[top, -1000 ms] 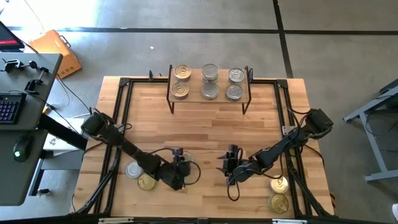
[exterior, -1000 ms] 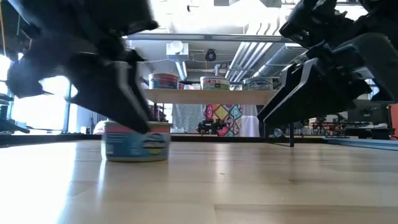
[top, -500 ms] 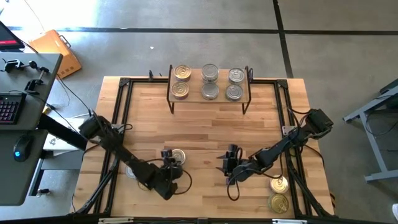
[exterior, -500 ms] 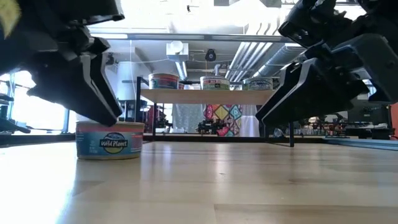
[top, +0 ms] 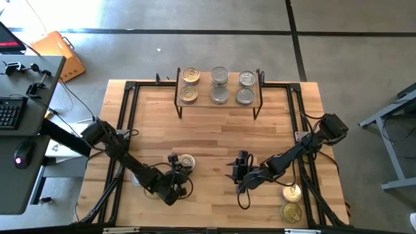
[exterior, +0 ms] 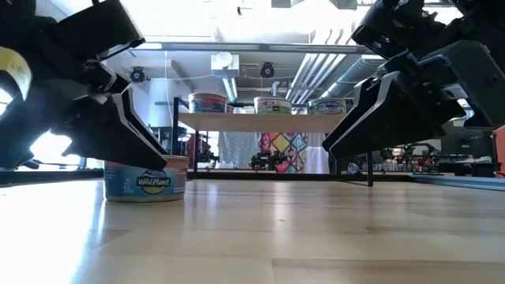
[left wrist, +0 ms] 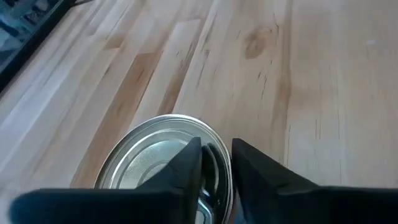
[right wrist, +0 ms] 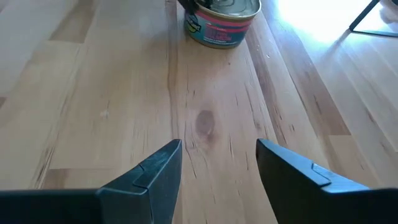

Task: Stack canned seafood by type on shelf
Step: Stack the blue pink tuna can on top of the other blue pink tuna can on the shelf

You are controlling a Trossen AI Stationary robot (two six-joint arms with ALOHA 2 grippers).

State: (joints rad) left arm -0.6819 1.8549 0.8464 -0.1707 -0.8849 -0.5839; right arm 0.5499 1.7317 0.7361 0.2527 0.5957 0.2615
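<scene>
Right, current state, with the bench [top: 214, 133] read as a dial from above.

- Low shelf [top: 202, 86] with light wooden top on thin black legs: at 12 o'clock. Six short round tins on it, in three columns of two. The left column is two gold-lidded tins [top: 190, 85]; the middle and right columns are four silver-lidded tins [top: 232, 87].
- Left pincer [left wrist: 214, 165]: at about 7 o'clock, directly over the silver-lidded tin with the blue label [exterior: 146, 180]. That tin sits flat on the bench, and the pincer tips come down at its top edge. I can't tell whether the pincer is pinching the rim or just sitting over the lid.
- Right pincer [right wrist: 217, 162]: between 5 and 6 o'clock, spread wide and empty, with bare wood showing between the tips. Its wrist view also shows a tin with a pink and teal label [right wrist: 222, 18] farther off on the bench.
- Two loose gold-lidded tins with pull tabs [top: 291, 202]: at 5 o'clock near the bench corner, just beside each other and well apart from the shelf.
</scene>
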